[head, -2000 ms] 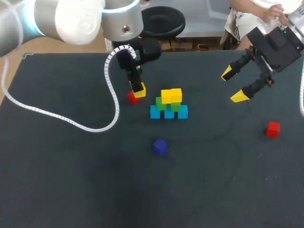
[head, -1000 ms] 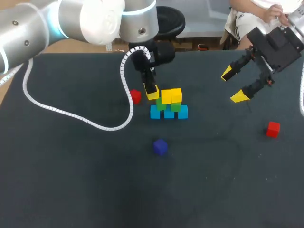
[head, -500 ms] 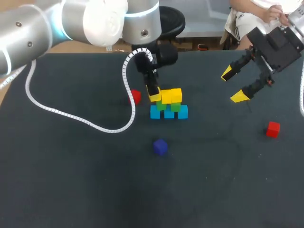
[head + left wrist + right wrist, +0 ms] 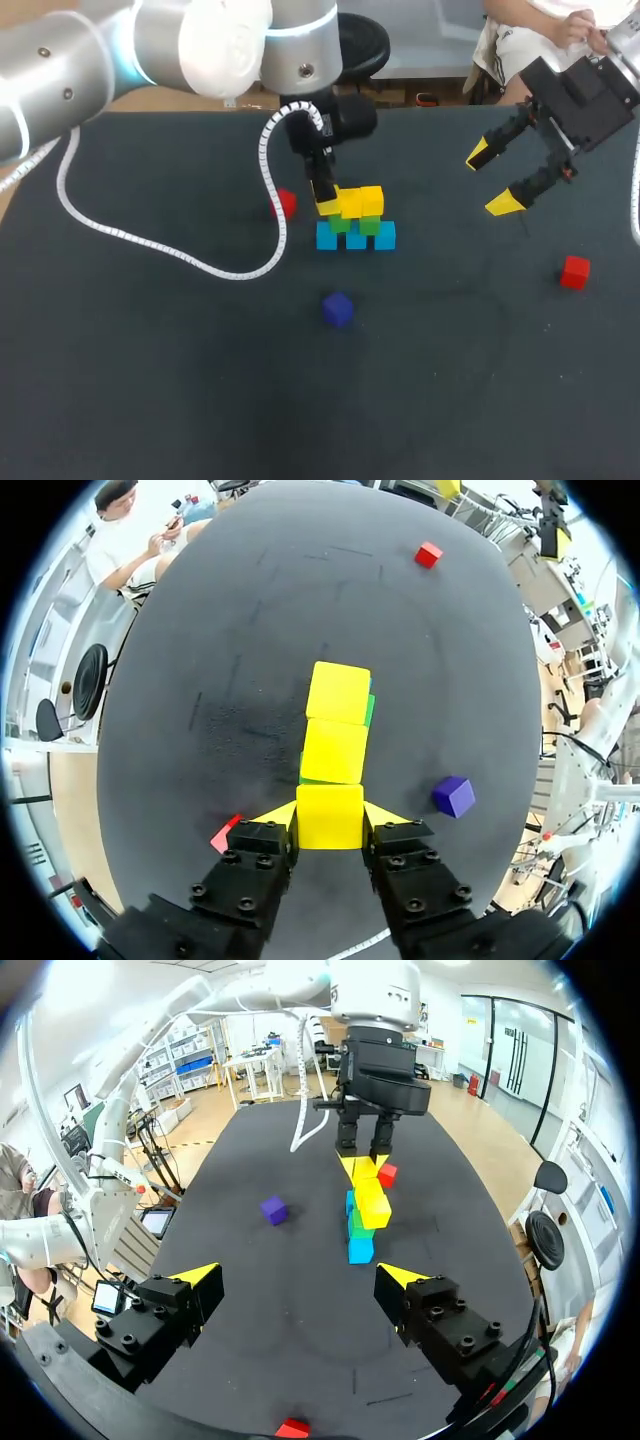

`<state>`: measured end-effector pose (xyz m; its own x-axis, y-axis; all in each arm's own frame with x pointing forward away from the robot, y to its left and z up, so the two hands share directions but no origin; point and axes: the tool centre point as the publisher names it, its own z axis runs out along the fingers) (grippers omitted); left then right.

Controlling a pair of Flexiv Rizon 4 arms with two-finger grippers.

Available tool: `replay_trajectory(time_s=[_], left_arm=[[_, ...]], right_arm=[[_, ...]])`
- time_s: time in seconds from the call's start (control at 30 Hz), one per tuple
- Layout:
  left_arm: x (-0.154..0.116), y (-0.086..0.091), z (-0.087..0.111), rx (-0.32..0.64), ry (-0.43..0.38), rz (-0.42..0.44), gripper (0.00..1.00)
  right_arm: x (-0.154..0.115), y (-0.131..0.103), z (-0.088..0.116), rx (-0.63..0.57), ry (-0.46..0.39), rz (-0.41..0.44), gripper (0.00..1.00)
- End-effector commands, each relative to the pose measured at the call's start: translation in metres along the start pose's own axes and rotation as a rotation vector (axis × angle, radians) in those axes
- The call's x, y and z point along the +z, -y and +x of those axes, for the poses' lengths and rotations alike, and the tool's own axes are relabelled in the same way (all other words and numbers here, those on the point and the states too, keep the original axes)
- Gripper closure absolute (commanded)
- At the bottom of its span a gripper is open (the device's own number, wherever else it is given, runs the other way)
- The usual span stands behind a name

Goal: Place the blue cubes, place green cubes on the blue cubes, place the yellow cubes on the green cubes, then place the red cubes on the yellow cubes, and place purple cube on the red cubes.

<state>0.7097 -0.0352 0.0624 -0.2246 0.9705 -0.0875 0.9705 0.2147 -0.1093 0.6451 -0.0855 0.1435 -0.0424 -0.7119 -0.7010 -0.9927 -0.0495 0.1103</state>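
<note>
My left gripper [image 4: 325, 203] is shut on a yellow cube [image 4: 330, 817], held at the left end of the stack, level with its two yellow cubes [image 4: 361, 201] and against the nearer one [image 4: 335, 750]. Below them are green cubes [image 4: 340, 223] on a row of blue cubes [image 4: 356, 238]. One red cube [image 4: 285, 203] lies just left of the stack, and the other red cube [image 4: 574, 272] sits far right. The purple cube [image 4: 338, 309] rests in front of the stack. High at the right, my right gripper [image 4: 492, 178] hangs open and empty.
The dark table [image 4: 150, 350] has wide bare areas at the left and front. My left arm's white coiled cable [image 4: 150, 250] trails over the table left of the stack. The right wrist view shows the stack [image 4: 362, 1215] ahead of its own gripper [image 4: 297, 1276].
My left gripper has carried the yellow cube to the right, from beside the near red cube to the stack's left end. The right arm has not moved.
</note>
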Motion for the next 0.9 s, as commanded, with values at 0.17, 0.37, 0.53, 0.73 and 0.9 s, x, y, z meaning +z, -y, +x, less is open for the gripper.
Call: replay_trajectory(time_s=[0.17, 0.37, 0.53, 0.73, 0.9], left_arm=[[0.0003, -0.0022, -0.0043, 0.008, -0.006, 0.008, 1.0], [0.0015, -0.0024, -0.0032, 0.005, -0.008, 0.011, 1.0], [0.0036, -0.0015, -0.0028, 0.006, -0.012, 0.015, 1.0], [0.0045, -0.0017, -0.0023, 0.005, -0.012, 0.018, 1.0], [0.0024, -0.0028, -0.0023, 0.005, -0.01, 0.011, 1.0]], right_arm=[[0.0003, 0.0002, 0.0003, -0.001, 0.001, 0.0, 0.0], [0.0003, 0.0002, 0.0003, -0.001, 0.001, 0.0, 0.0], [0.0003, 0.0002, 0.0003, -0.001, 0.001, 0.0, 0.0], [0.0003, 0.0002, 0.0003, -0.001, 0.001, 0.0, 0.0], [0.0003, 0.0002, 0.0003, -0.001, 0.001, 0.0, 0.0]])
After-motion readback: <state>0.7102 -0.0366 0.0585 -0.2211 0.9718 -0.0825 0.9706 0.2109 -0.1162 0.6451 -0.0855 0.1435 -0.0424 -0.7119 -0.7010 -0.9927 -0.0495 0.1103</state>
